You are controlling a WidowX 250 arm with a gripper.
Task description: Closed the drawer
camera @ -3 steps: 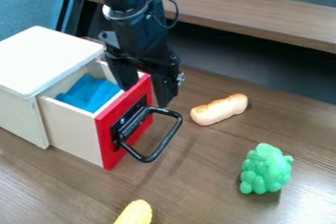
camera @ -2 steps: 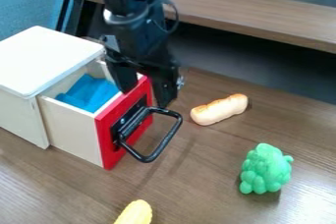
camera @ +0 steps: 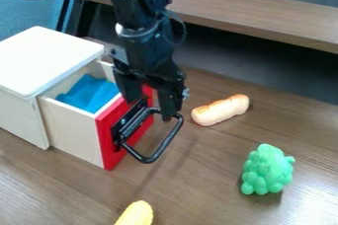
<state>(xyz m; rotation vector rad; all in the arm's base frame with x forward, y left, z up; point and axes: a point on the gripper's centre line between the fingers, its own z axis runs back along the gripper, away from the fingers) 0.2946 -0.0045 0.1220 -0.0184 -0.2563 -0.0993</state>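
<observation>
Gripper (camera: pixel 151 106) hangs just off the middle of my camera view, toward 9 o'clock, pointing down at the red front (camera: pixel 111 137) of the drawer (camera: pixel 74 129). Fingers are spread well apart, with part of the red front between them as I see it. Whether either finger touches the red front, I cannot tell from here; no object is clearly gripped. Arm enters from the top edge, between 11 and 12 o'clock, and drops steeply, leaning slightly toward 5 o'clock on the way down.

Drawer status: partly open, sticking out of the white-topped box (camera: pixel 46 61) toward 4 o'clock. Blue material (camera: pixel 90 93) lies inside. Black handle (camera: pixel 153 156) reaches out from the red front, its loop mostly at the gripper's 6 o'clock.

Around view centre on the brown table (camera: pixel 204 194), I log: bread roll (camera: pixel 221 110) between 3 and 4 o'clock, green bumpy toy (camera: pixel 267 169) between 4 and 5, yellow toy (camera: pixel 136 214) between 6 and 7.
</observation>
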